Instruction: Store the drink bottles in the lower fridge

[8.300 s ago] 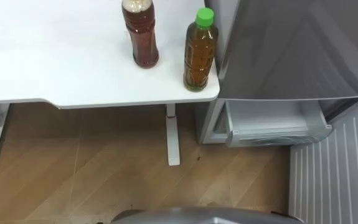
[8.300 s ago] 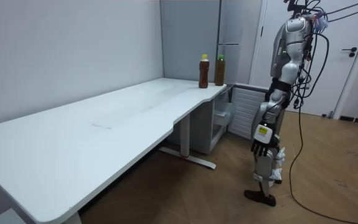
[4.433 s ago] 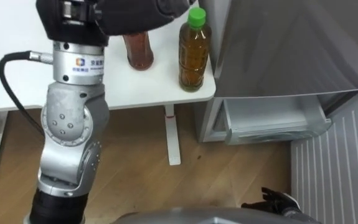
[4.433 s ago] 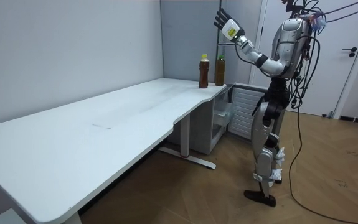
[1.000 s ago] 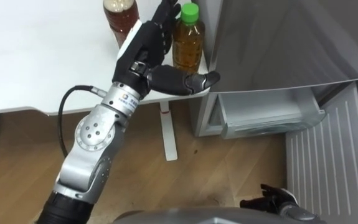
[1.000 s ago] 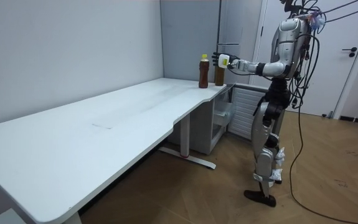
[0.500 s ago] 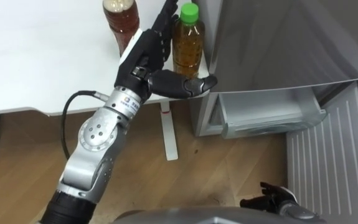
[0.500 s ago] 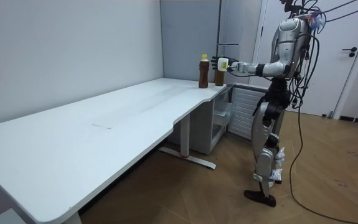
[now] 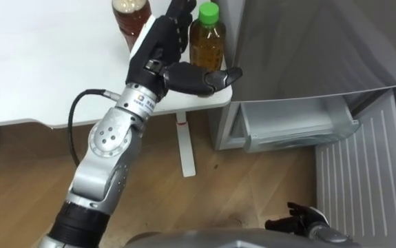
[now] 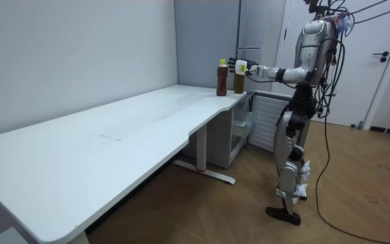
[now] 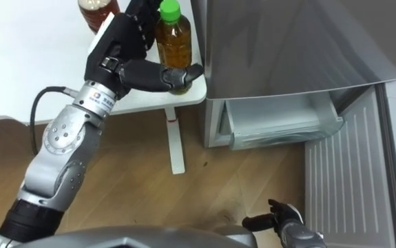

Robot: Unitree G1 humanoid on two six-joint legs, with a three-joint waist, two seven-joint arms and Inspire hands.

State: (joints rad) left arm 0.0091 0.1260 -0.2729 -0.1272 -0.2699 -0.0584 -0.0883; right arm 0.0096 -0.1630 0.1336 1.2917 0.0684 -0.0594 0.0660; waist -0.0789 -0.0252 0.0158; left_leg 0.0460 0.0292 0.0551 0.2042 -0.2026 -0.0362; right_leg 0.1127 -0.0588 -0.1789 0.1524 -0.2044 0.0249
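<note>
At the right corner of the white surface [image 9: 39,62], holds the left hand [image 9: 158,49] out with fingers [image 9: 177,14] spread wide. Curls round nothing. Lays the thumb across the front of the green-capped bottle [image 9: 206,43] and raises the fingers between it and the brown bottle [image 9: 131,14]; contact unclear. Hangs the right hand [image 9: 302,222] low near the lower fridge drawer [image 9: 297,127], fingers relaxed.

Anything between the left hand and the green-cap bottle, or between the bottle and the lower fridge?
Nothing visible. The open left hand is at the green-cap bottle, thumb across its front; the brown bottle stands behind the hand's back. The lower fridge drawer beside the table corner is open; path looks clear.
</note>
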